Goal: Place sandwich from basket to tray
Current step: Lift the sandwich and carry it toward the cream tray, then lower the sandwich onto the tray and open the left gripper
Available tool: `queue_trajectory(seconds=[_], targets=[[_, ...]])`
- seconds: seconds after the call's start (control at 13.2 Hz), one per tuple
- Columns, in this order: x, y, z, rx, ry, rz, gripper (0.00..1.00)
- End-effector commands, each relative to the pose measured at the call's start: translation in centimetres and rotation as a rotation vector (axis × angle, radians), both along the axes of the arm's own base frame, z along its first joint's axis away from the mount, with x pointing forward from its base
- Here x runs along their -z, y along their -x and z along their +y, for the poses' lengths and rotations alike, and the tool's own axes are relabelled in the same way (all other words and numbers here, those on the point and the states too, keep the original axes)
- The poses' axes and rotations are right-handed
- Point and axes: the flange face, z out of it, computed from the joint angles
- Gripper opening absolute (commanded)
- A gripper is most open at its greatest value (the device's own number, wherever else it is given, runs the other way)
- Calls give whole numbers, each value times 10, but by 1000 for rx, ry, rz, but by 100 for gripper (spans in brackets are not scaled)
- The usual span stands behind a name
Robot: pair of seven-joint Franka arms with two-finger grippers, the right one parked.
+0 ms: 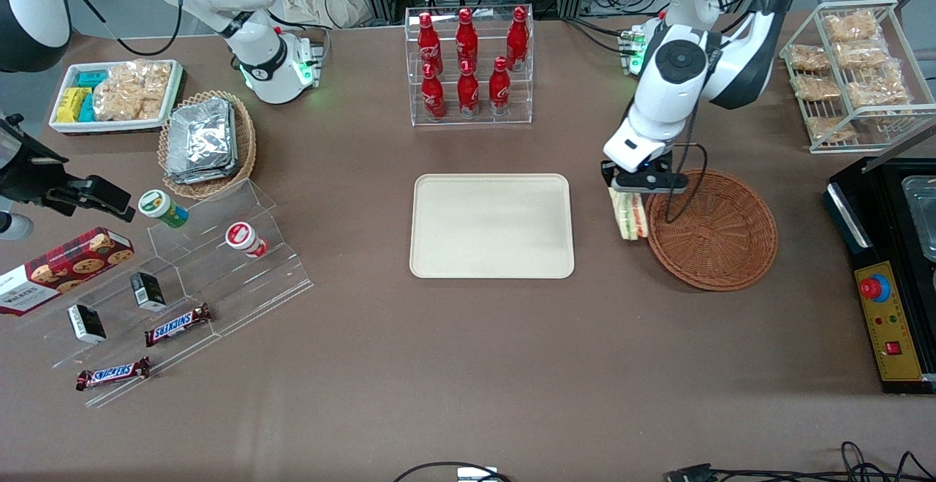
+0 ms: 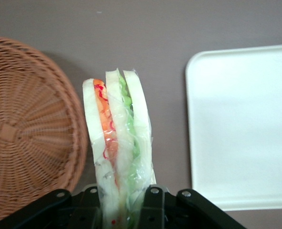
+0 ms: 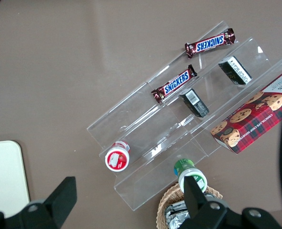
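Observation:
The sandwich point(image 1: 632, 216) point(image 2: 118, 143), white bread with orange, red and green filling in clear wrap, hangs from my gripper point(image 1: 638, 191) point(image 2: 120, 200), which is shut on it. It is in the air over bare table between the reddish-brown wicker basket point(image 1: 713, 230) point(image 2: 26, 129) and the cream tray point(image 1: 491, 225) point(image 2: 241, 129), close to the basket's rim. Nothing lies in the basket or on the tray.
A clear rack of red bottles point(image 1: 468, 65) stands farther from the front camera than the tray. A wire rack of snack bags point(image 1: 852, 72) and a black control box point(image 1: 888, 277) sit at the working arm's end. A foil-packet basket point(image 1: 206, 142) and clear snack steps point(image 1: 183, 284) lie toward the parked arm's end.

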Motion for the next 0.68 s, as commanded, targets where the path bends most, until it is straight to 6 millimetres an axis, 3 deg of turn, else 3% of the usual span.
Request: queue_trajectory(seconds=[0.0,0.38,0.61], targets=[[-2,-13,-43,80,45,10,0],[16,-17,-106,223,77,51,4],[34,-10,-127,233,94,95,5]])
